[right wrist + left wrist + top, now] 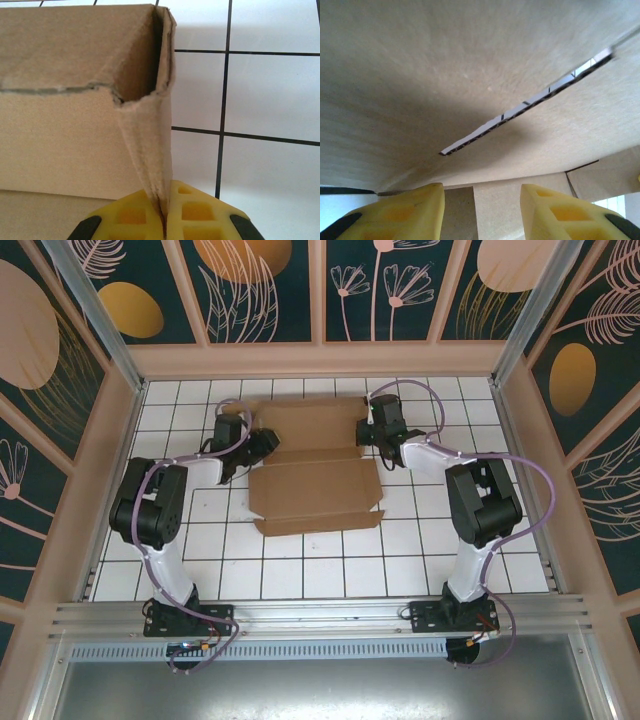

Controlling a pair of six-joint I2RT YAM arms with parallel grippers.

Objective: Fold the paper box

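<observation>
Top view: the paper box [315,480] lies partly folded in the middle of the white tiled table [300,575], between the 2 arms, its near panel flat and its far part raised into a shallow tray. The right gripper [164,202] is clamped on the box: in the right wrist view its 2 yellow fingers [192,212] press together on a thin upright cardboard flap at the box's right corner, and the flap's edge runs straight down into the seam between them. Tile shows to the right of that flap and the box's inner wall to its left. The left gripper [482,195] is at the box's left side with its jaws apart. In the left wrist view its 2 yellow fingers [415,207] stand separated, with no cardboard pinched between them. A brown panel slopes close over them, and a narrow slit cut in it lets white tile show through. Whether the left fingers touch the cardboard I cannot tell.
</observation>
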